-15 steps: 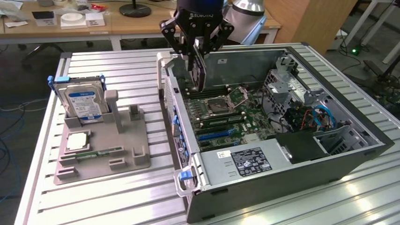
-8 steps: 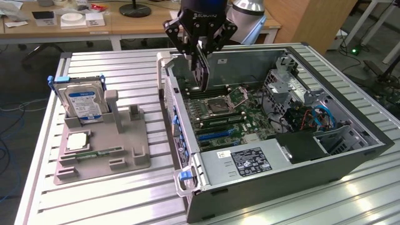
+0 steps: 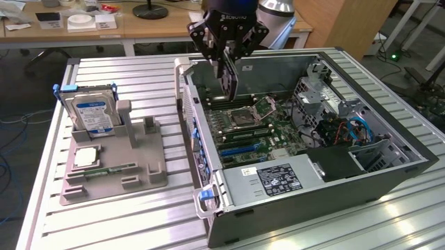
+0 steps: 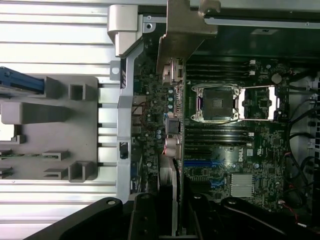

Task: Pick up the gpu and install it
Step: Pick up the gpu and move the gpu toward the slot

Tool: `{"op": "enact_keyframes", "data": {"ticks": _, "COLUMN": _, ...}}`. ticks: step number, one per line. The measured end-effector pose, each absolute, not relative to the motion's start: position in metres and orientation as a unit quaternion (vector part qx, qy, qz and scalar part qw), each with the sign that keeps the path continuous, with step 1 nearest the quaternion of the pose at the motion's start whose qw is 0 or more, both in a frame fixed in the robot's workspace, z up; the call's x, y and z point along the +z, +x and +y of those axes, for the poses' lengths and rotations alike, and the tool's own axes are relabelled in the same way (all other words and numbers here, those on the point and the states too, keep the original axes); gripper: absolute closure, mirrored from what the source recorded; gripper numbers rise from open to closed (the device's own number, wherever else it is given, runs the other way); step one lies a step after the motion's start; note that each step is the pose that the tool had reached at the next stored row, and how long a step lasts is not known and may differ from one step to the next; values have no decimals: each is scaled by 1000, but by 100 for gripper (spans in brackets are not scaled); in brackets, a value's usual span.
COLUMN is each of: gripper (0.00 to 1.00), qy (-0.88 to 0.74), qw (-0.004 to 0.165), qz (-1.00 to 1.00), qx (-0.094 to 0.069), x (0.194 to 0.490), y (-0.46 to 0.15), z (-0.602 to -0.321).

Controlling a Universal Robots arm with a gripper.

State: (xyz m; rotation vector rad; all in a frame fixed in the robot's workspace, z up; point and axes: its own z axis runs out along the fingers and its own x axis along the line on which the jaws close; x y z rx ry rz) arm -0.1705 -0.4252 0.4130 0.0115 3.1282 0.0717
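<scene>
Your fingers (image 4: 143,218) are closed on the gpu (image 3: 230,78), gripping its top edge. You have it upright, edge-down, over the motherboard (image 3: 278,130) in the open case (image 3: 313,208).

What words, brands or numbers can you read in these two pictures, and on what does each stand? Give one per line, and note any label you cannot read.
"ROBOTIQ": on the body of the gripper, above the gpu it holds.
"DELL", as it appears, turned sideways: printed on the motherboard.
The hard drive label: blue and white, print too small to read.
The power supply label: black with white print, too small to read.
</scene>
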Motion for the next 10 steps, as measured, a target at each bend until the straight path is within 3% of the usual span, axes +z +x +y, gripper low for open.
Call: {"op": "enact_keyframes", "data": {"ticks": 10, "gripper": 72, "qy": 4, "qw": 6, "qz": 1000, "qx": 23, "x": 413, "y": -160, "z": -425}}
